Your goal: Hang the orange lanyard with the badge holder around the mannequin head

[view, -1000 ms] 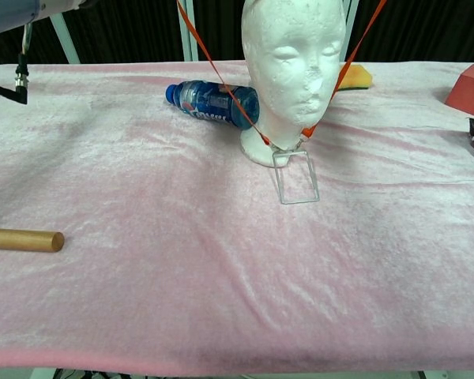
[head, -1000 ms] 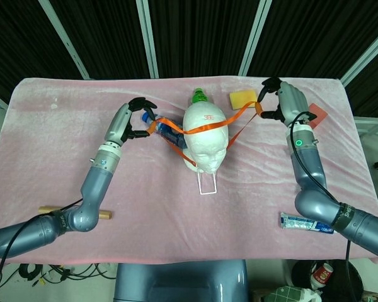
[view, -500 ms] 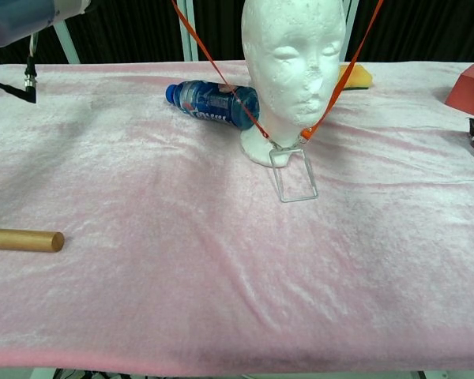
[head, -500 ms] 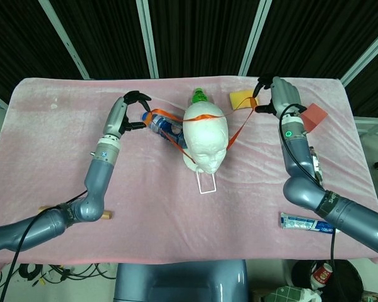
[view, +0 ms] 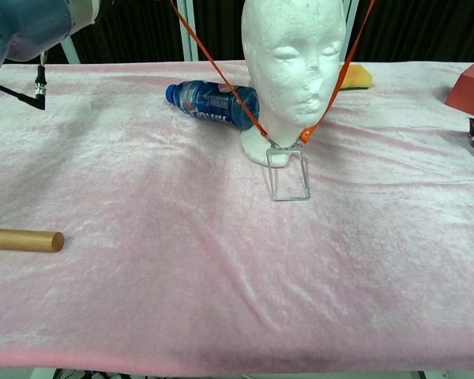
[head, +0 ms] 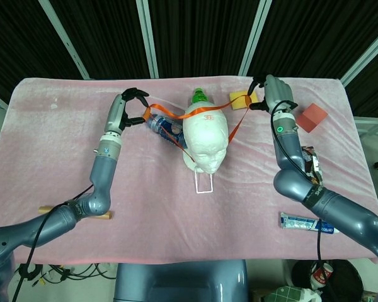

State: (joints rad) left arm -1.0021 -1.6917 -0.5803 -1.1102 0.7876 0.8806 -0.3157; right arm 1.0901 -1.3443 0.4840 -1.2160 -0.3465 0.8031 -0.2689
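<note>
A white mannequin head [head: 205, 137] [view: 292, 55] stands upright mid-table. The orange lanyard [head: 195, 114] runs across its crown and down both sides [view: 221, 79] to a clear badge holder [head: 203, 183] [view: 288, 175] lying on the cloth in front of the neck. My left hand [head: 131, 106] pinches the strap's left end, raised to the left of the head. My right hand [head: 274, 94] pinches the right end, raised at the back right. The chest view shows only the straps and part of my left arm.
A blue bottle [head: 164, 129] [view: 212, 103] lies just left of the head, under the left strap. A green-capped bottle [head: 199, 97], a yellow sponge [head: 240, 99], a red block [head: 310, 117], a wooden dowel [view: 22, 240], a tube [head: 305, 224] and a dark wrapper [head: 310, 162] lie about the pink cloth [view: 182, 260].
Both hands moved toward the table's back, carrying the strap from the forehead up over the crown. The badge holder slid a little closer to the neck.
</note>
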